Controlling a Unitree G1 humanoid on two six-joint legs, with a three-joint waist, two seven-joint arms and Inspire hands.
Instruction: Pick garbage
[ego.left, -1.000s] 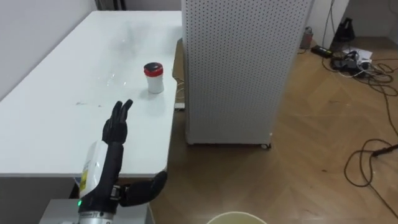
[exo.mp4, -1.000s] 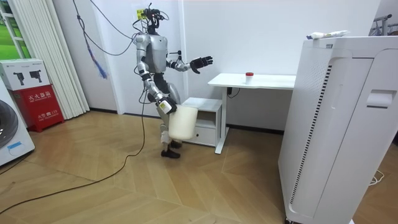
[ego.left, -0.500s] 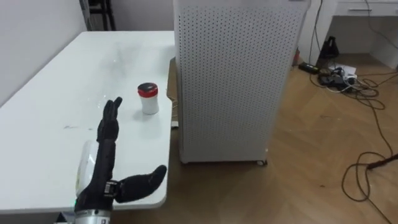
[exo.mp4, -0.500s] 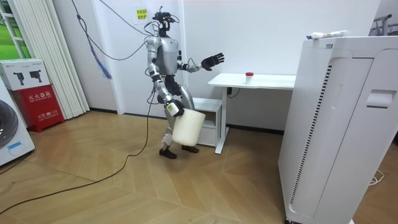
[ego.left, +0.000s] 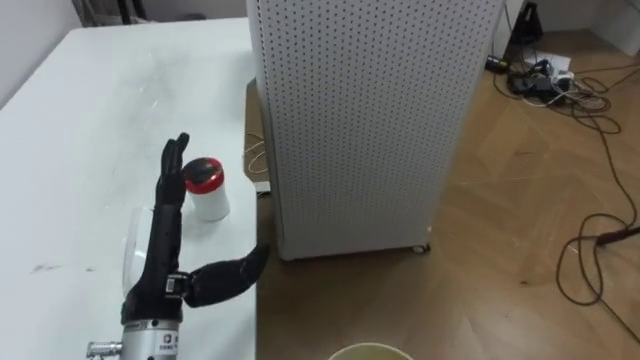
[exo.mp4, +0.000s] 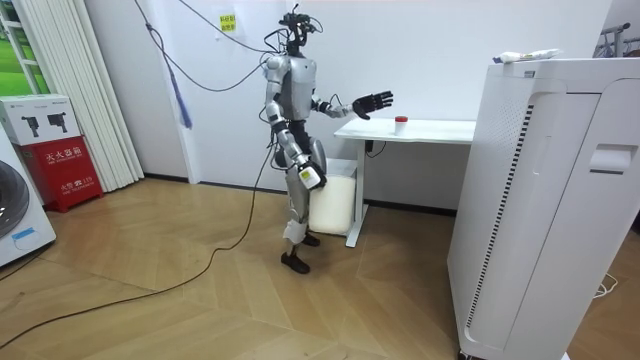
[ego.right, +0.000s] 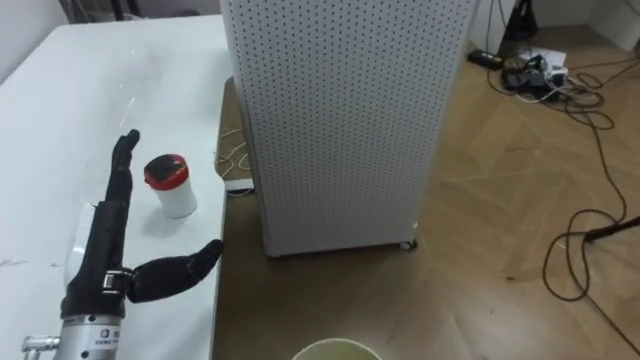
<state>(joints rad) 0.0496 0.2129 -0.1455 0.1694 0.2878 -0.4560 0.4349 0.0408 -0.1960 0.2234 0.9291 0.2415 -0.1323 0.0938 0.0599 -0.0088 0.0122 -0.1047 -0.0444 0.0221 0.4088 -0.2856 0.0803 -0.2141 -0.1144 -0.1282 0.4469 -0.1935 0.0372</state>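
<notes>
Left eye view: left hand (ego.left: 168, 262) over white counter (ego.left: 70, 140), fingers straight and spread, holding nothing; red-lidded jar (ego.left: 206, 188) upright just beside fingertips.
Right eye view: slim gap between jar and fingers.
Room view: robot stands at counter end; right hand (exo.mp4: 307, 179) low beside white bin (exo.mp4: 335, 207), cannot tell whether its fingers are open or closed.

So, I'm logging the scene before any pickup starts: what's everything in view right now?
table: one, white, against the wall
jar: one, white with red lid, on the table by its edge
perforated cabinet: one, white, on the floor beside the table
bin: one, cream, at the robot's right side
cables: several, dark, on the wood floor
left robot hand: one, black, open, over the table beside the jar
right robot hand: one, low by the bin
</notes>
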